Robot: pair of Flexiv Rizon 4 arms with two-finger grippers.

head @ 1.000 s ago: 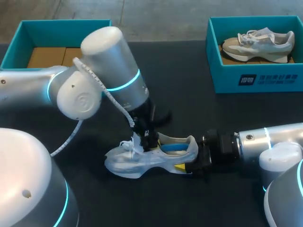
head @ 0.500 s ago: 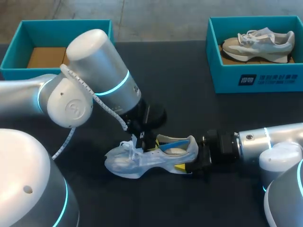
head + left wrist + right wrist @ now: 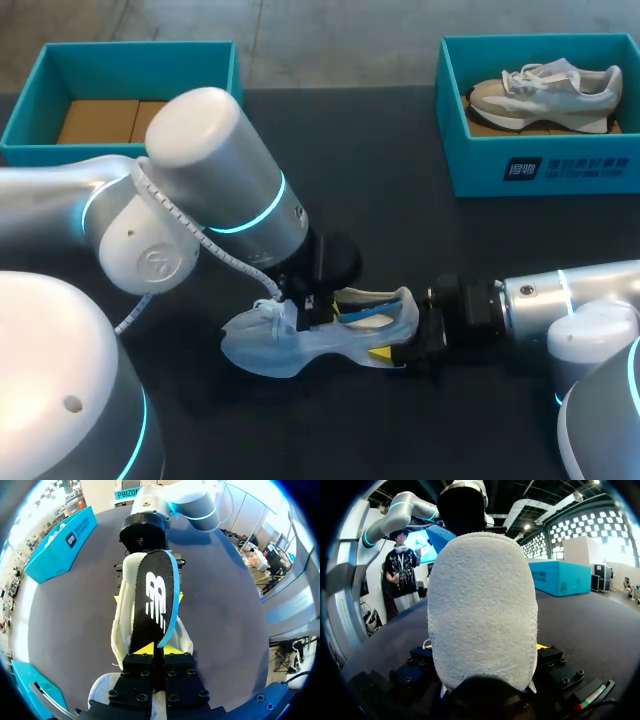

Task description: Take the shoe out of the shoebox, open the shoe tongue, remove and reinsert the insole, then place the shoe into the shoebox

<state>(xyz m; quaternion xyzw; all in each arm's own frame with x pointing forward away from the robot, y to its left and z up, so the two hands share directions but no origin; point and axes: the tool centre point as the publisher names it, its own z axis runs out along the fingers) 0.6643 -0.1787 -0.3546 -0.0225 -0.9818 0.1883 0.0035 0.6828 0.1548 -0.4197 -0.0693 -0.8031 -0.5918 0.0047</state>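
A pale white shoe [image 3: 290, 345] lies on its sole on the dark table, toe toward the left. My left gripper [image 3: 308, 303] hangs over its opening, shut on the middle of the black insole [image 3: 154, 597] with a blue edge. The insole slants up out of the shoe [image 3: 122, 630], its heel end up at the rim of the shoe's heel. My right gripper [image 3: 398, 348] is shut on the shoe's heel. In the right wrist view the fuzzy white heel [image 3: 482, 605] fills the space between the fingers of that gripper [image 3: 482, 647].
A teal shoebox [image 3: 130, 60] with brown cardboard inside stands at the back left. Another teal shoebox [image 3: 545, 165] at the back right holds a second grey-white shoe [image 3: 545, 90]. My left arm's big wrist looms over the table's middle.
My left arm's wrist has swung lower and to the right over the shoe, keeping its hold on the insole. The right arm and the shoe's heel have stayed put.
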